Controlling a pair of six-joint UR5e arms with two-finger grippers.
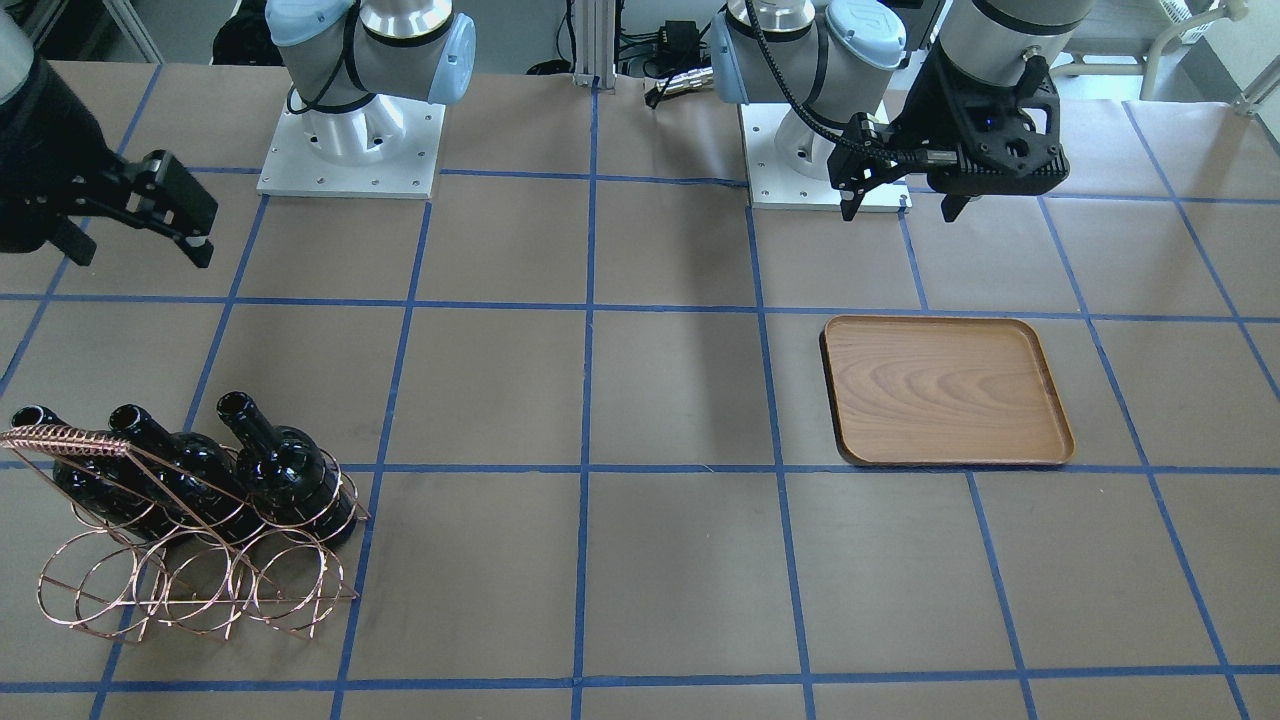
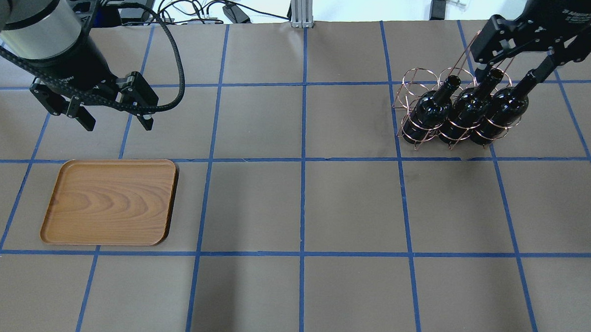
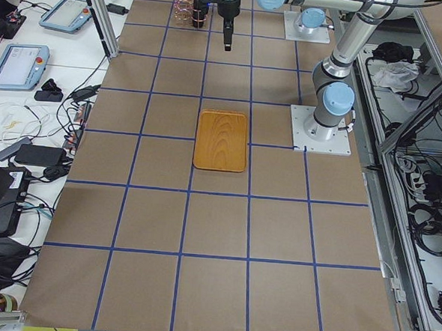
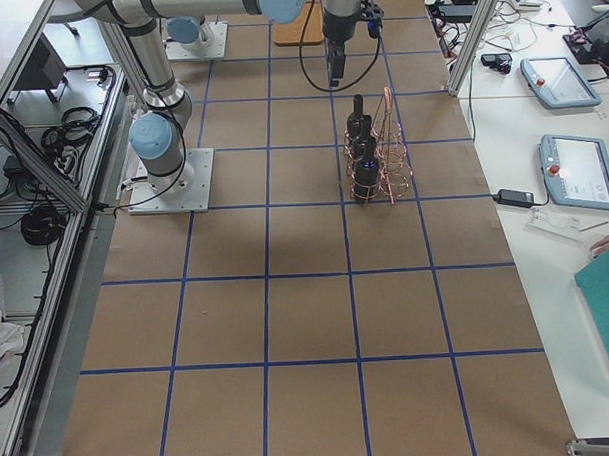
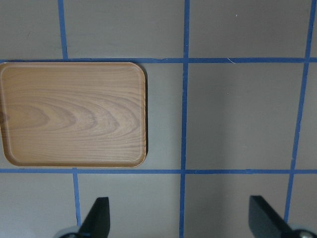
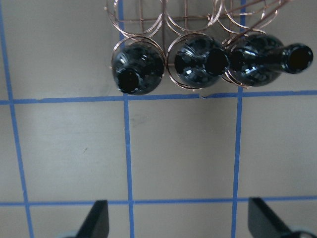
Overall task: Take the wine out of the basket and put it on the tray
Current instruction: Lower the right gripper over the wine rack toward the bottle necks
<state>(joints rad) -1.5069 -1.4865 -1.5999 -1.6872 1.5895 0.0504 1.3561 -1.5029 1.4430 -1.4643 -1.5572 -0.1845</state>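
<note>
Wine bottles (image 2: 467, 110) in basket (image 2: 410, 81) upper right, by wide-spread right end effector (image 2: 505, 75); tray (image 2: 110, 201) lower left, near wide-spread left end effector (image 2: 118, 126).

Bare table (image 1: 680, 400) separates basket (image 1: 190, 585) from tray (image 1: 945, 390); the handle (image 1: 60, 437) stands just beside three wine bottles (image 1: 285, 465).

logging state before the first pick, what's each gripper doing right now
Left gripper: open, holding nothing.
Right gripper: open, holding nothing.
</note>
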